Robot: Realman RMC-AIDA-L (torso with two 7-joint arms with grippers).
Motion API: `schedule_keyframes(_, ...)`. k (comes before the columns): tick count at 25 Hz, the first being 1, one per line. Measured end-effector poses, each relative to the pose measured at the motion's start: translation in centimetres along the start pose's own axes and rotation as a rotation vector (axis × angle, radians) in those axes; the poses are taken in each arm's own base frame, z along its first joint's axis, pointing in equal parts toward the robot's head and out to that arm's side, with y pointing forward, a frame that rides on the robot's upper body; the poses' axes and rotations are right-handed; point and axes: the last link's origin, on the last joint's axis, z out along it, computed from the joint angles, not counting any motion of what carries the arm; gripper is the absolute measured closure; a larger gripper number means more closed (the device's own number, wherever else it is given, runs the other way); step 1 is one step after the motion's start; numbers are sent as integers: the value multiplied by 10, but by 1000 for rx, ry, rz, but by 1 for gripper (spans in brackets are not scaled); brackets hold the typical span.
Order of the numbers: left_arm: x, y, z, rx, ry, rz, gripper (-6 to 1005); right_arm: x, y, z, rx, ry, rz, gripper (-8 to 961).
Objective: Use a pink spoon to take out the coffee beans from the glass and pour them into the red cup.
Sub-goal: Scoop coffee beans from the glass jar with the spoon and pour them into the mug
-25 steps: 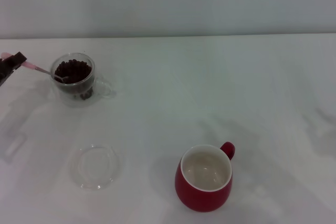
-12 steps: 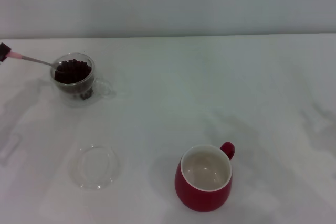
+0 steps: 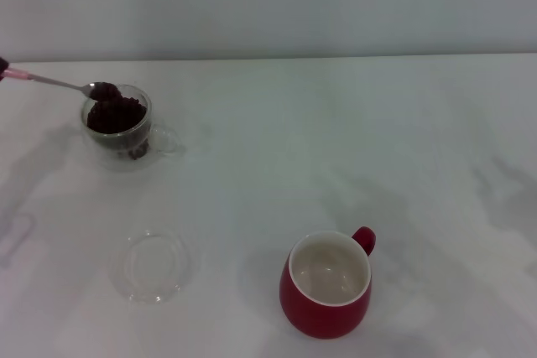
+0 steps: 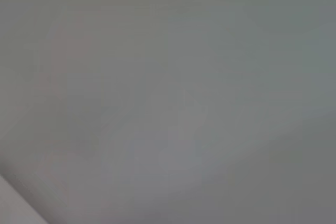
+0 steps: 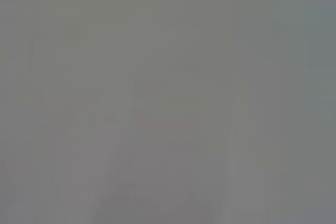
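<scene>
In the head view the pink spoon (image 3: 59, 83) hangs in the air at the far left, its pale pink handle end running off the frame's edge. Only a dark sliver of my left gripper (image 3: 2, 65) shows there, holding that handle. The spoon's bowl carries a heap of coffee beans (image 3: 104, 89) just above the rim of the glass (image 3: 117, 127). More dark beans (image 3: 116, 113) fill the glass. The red cup (image 3: 325, 308) stands near the front, right of centre, its cream inside bare. My right gripper is out of view. Both wrist views show only plain grey.
A flat round clear glass disc (image 3: 153, 267) lies on the white table (image 3: 336, 140) in front of the glass. A pale wall runs along the table's far edge.
The spoon has come up out of the glass with beans in its bowl. My left gripper has drawn back to the left, almost out of the frame.
</scene>
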Motion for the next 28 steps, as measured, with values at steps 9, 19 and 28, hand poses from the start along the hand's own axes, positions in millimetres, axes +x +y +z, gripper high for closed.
schedule_keyframes(9, -11, 17, 8, -95, -117, -26, 867, 1, -1, 7, -9, -5, 2, 580)
schedule_keyframes(19, -37, 51, 33, -228, -359, -40, 868, 2, -1, 8, -11, -3, 3, 579)
schedule_keyframes(28, -58, 70, 40, -310, -503, -46, 868, 3, 1, 2, -7, 13, 9, 579)
